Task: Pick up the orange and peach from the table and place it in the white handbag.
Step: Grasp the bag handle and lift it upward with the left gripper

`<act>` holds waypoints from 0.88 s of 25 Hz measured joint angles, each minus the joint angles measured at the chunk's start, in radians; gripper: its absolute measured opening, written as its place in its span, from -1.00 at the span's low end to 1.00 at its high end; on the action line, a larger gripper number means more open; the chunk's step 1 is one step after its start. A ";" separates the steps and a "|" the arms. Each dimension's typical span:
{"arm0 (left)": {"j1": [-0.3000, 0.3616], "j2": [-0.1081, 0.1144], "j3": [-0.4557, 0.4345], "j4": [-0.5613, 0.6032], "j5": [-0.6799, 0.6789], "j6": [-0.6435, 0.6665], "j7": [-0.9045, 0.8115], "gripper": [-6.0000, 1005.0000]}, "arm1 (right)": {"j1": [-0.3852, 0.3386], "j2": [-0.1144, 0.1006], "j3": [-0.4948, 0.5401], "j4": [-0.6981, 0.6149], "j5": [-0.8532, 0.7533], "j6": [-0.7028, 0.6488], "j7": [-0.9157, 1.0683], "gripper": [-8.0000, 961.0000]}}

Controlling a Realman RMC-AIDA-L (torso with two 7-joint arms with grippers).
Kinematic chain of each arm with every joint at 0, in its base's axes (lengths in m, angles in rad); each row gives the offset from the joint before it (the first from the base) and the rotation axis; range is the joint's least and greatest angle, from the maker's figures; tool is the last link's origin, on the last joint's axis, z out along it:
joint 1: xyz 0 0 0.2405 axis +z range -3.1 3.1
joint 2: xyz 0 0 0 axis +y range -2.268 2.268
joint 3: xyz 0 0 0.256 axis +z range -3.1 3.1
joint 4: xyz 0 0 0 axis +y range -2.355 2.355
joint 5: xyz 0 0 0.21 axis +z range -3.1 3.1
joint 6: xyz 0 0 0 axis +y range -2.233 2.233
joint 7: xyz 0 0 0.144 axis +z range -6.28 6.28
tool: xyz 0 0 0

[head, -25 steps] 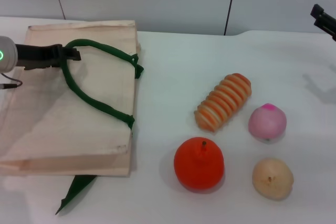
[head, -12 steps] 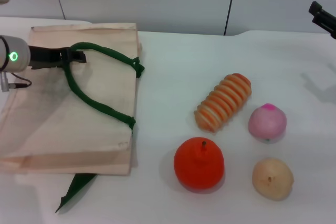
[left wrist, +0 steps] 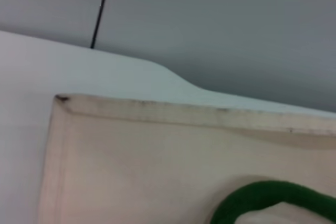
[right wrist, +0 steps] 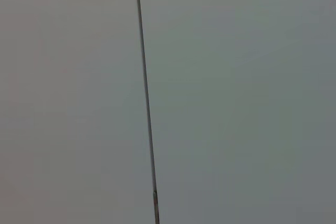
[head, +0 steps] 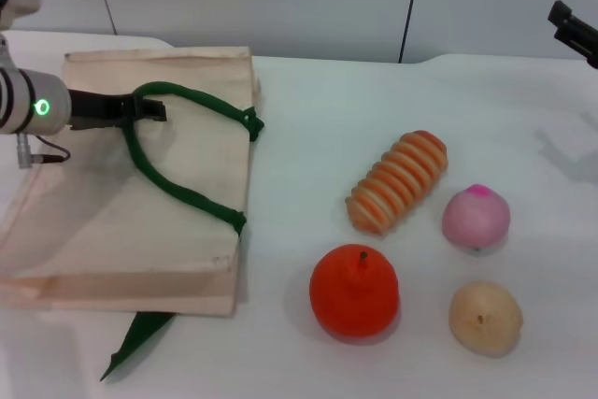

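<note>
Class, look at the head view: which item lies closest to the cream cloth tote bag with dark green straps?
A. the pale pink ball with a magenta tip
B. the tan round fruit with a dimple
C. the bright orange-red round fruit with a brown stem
C: the orange-red round fruit lies nearest the cream tote bag; the pink ball and tan fruit lie farther right.

orange (head: pixel 354 292) front, peach (head: pixel 476 217) right, white handbag (head: pixel 112 221) flat left

We see only a plain grey wall (right wrist: pixel 236 98) here. It fills the whole picture. One thin dark line (right wrist: pixel 146 98) runs down it from the top edge to the bottom edge, a little to one side of the middle. The line leans just a tiny bit.
</note>
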 joint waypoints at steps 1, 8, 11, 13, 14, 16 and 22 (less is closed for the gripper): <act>-0.007 0.000 0.000 -0.009 0.015 0.004 -0.003 0.29 | 0.000 0.000 0.000 0.000 0.000 0.000 0.000 0.76; -0.017 0.000 0.000 -0.021 0.033 0.009 -0.005 0.12 | 0.002 0.000 0.000 0.000 0.000 0.000 0.000 0.75; -0.017 0.000 0.000 -0.021 0.035 0.008 -0.006 -0.05 | 0.002 0.000 0.000 0.000 0.000 -0.001 0.000 0.74; -0.017 0.000 0.000 -0.022 0.035 0.008 -0.006 -0.14 | 0.002 0.000 0.000 0.000 0.000 -0.001 0.000 0.74; -0.017 0.000 0.000 -0.022 0.035 0.008 -0.006 -0.18 | 0.002 0.000 0.000 0.000 0.000 -0.001 0.000 0.74; -0.017 0.000 0.000 -0.022 0.035 0.007 -0.006 -0.27 | 0.001 0.000 0.000 0.000 0.000 -0.002 0.000 0.73; -0.017 0.000 0.000 -0.022 0.037 0.006 -0.005 -0.53 | 0.001 0.001 0.000 0.001 0.000 -0.003 0.000 0.72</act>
